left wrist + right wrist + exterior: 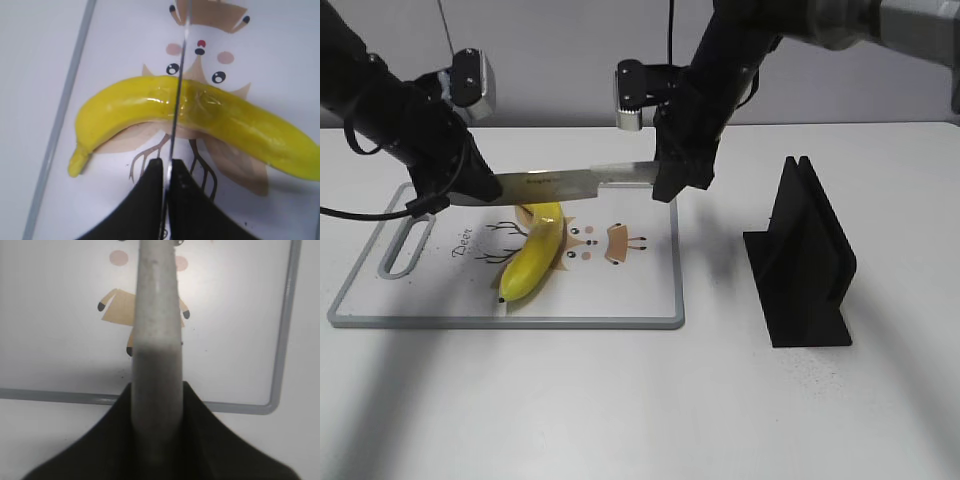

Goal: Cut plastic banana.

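White desk (620, 400), cutting board (650, 290): right claw (665, 190) pinches the knife (570, 182) handle, left claw (166, 172) pinches the blade tip, banana (200, 115) just beneath. Next, lift the knife and open the left claw.

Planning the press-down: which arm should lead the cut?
Probably right. Its tool grips the knife's pale grey handle; the left tool only pinches the steel blade tip above the glossy yellow plastic banana.
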